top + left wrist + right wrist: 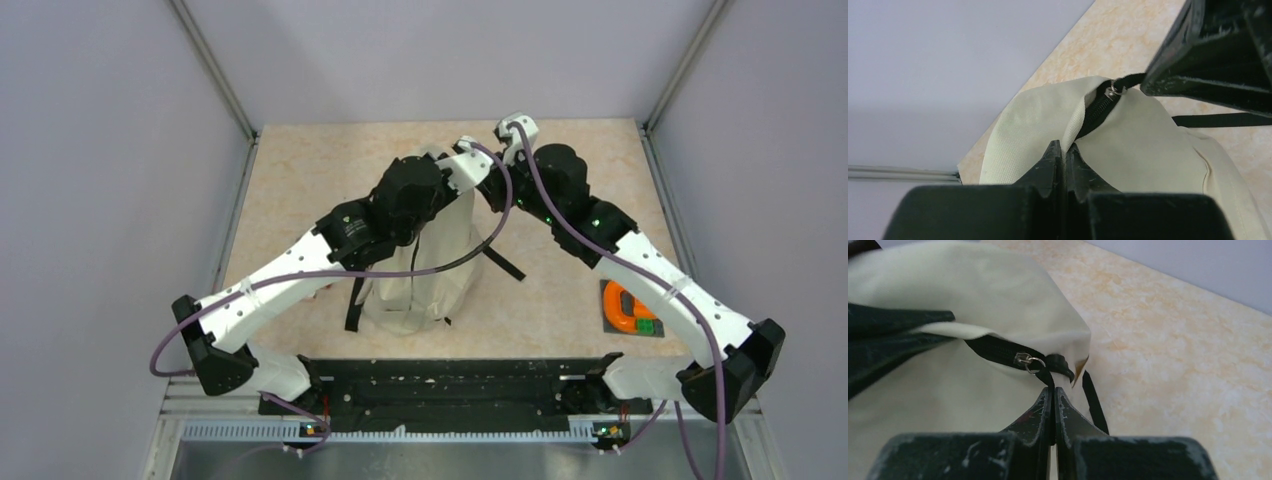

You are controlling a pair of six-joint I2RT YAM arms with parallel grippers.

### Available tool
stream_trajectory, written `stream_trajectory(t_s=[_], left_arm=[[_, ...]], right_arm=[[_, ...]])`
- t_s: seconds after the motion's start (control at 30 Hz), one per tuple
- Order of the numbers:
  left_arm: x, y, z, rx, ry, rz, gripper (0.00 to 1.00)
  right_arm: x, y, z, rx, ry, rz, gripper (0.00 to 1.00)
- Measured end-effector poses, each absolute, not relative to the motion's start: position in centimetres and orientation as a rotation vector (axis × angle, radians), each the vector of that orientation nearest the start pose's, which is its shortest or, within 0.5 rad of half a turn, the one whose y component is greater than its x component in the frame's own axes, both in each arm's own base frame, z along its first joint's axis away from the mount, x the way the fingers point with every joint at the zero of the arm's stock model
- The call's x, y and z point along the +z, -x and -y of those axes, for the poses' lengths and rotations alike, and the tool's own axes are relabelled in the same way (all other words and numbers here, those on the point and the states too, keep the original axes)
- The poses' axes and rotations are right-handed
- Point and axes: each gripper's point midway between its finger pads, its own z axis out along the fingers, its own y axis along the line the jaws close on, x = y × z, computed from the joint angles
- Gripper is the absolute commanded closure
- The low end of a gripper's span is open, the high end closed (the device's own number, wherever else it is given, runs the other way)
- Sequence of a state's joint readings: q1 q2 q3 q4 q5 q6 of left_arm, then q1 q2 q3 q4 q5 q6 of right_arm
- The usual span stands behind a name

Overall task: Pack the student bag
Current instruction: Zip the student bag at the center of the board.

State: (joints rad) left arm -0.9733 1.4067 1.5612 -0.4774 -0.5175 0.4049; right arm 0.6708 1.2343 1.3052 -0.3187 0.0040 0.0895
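The student bag [432, 270], cream fabric with black straps, stands in the middle of the table, and both arms meet over its far top end. My left gripper [1064, 146] is shut on the cream fabric edge [1075, 120] beside the black zipper [1098, 111]. My right gripper [1053, 388] is shut on the black pull strap [1046, 376] that hangs from the silver zipper slider [1024, 359]. The same slider [1111, 91] shows in the left wrist view just in front of the right gripper's black body [1213, 55]. The bag's inside is hidden.
An orange and green item on a grey plate [628, 308] lies on the table to the right, by the right arm. A black strap [503, 263] trails from the bag onto the beige tabletop. Grey walls close in the left, back and right. A black rail [440, 385] runs along the near edge.
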Motion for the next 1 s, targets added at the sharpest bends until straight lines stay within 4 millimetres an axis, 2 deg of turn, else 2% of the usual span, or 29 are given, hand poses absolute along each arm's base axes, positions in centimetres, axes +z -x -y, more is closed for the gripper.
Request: stream_trajectory(t_s=[0.17, 0.3, 0.57, 0.73, 0.8, 0.9, 1.0], left_arm=[[36.9, -31.0, 27.4, 0.112, -0.889, -1.616, 1.0], [36.9, -30.5, 27.6, 0.078, -0.91, -1.61, 1.0], [37.4, -28.3, 27.4, -0.03, -0.999, -1.592, 1.0], [38.3, -27.3, 26.3, -0.052, -1.0, -1.58, 1.0], [38.7, -27.2, 26.0, -0.051, -0.988, -1.575, 1.0], [39.0, -27.4, 25.9, -0.045, -0.971, -1.571, 1.0], [39.3, -27.5, 25.8, -0.04, -0.946, -1.569, 1.0]], right_arm=[[29.6, -31.7, -25.2, 0.544, 0.498, -1.842, 1.0], [28.3, -32.4, -25.2, 0.6, 0.46, -1.842, 1.0], [29.9, -32.4, -26.0, 0.718, 0.456, -1.794, 1.0], [33.0, -32.0, -26.5, 0.783, 0.48, -1.743, 1.0], [33.7, -31.7, -26.5, 0.797, 0.489, -1.731, 1.0], [33.8, -31.3, -26.4, 0.801, 0.494, -1.732, 1.0], [32.4, -31.2, -26.5, 0.812, 0.499, -1.752, 1.0]])
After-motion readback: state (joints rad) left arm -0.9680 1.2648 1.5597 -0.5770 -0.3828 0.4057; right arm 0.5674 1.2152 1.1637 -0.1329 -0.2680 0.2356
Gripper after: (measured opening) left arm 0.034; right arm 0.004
